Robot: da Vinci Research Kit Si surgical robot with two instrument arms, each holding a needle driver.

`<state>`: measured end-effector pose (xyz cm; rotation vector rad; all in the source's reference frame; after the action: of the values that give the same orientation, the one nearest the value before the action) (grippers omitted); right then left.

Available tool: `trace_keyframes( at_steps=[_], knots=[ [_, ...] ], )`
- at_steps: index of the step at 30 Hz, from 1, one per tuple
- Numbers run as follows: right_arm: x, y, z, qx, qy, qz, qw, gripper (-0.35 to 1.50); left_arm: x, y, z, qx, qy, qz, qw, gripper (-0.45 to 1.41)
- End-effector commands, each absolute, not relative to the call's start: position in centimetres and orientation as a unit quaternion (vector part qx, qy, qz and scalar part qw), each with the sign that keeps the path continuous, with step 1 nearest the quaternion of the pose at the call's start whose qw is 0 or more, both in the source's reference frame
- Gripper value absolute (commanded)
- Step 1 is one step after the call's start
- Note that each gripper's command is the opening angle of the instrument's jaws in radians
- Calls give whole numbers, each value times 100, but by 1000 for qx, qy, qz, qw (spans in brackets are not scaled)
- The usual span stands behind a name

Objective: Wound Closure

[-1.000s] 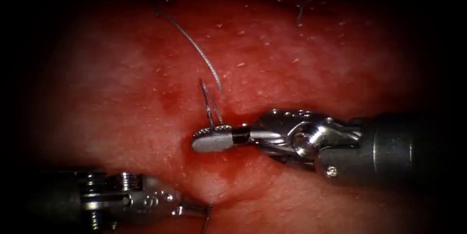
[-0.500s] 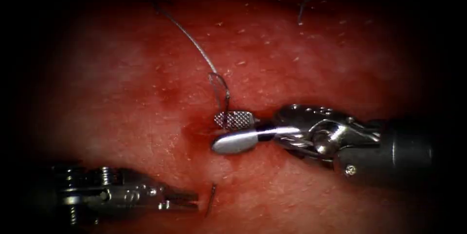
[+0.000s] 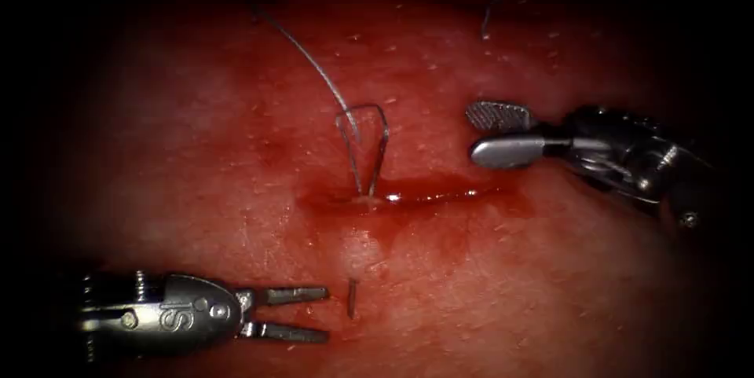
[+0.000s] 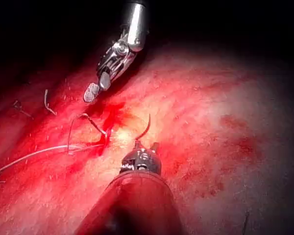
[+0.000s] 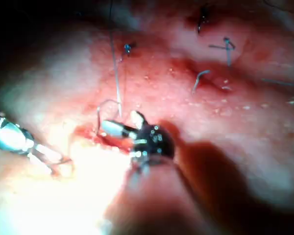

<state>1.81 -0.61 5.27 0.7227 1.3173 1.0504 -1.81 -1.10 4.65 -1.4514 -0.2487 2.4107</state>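
the tissue (image 3: 236,142) is lying wet and red, with red fluid (image 3: 424,193) pooling along the cut (image 3: 393,196) near its middle. a loop of thread (image 3: 365,146) is standing up out of the cut, one strand trailing off toward the tissue's far edge. the needle (image 3: 352,299) is poking up from the tissue near its front edge, partly buried, just ahead of the left tool (image 3: 310,315), whose jaws are gaping and holding nothing. the right tool (image 3: 491,133) is hovering beyond the cut's right end, jaws parted, empty. a cut end of thread (image 3: 499,9) is lying near the far edge.
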Motion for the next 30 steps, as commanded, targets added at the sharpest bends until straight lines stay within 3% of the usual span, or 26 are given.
trace_keyframes(
  at_steps=[1, 7, 14, 15, 18, 19, 20, 25, 30],
  knots=[
    [192, -68, 534, 315, 570, 453, 609, 101, -189, -110, 469, -511, -83, 842, 155, 22],
    [200, -76, 540, 311, 571, 452, 611, 93, -198, -97, 457, -532, -57, 833, 140, 37],
    [205, -82, 548, 308, 572, 450, 613, 89, -212, -89, 452, -540, -46, 828, 143, 26],
    [205, -83, 548, 308, 572, 450, 613, 88, -214, -88, 454, -540, -46, 828, 143, 20],
    [206, -83, 548, 307, 572, 451, 613, 84, -221, -88, 461, -540, -46, 828, 140, -16],
    [206, -84, 547, 307, 572, 451, 613, 84, -223, -88, 464, -540, -44, 829, 140, -38],
    [206, -84, 547, 308, 572, 451, 613, 83, -224, -89, 467, -537, -46, 831, 138, -45],
    [206, -86, 545, 310, 572, 450, 613, 78, -227, -86, 474, -529, -54, 837, 129, -45],
    [203, -90, 539, 319, 571, 444, 612, 54, -224, -83, 469, -514, -93, 843, 132, -45]
  ],
)
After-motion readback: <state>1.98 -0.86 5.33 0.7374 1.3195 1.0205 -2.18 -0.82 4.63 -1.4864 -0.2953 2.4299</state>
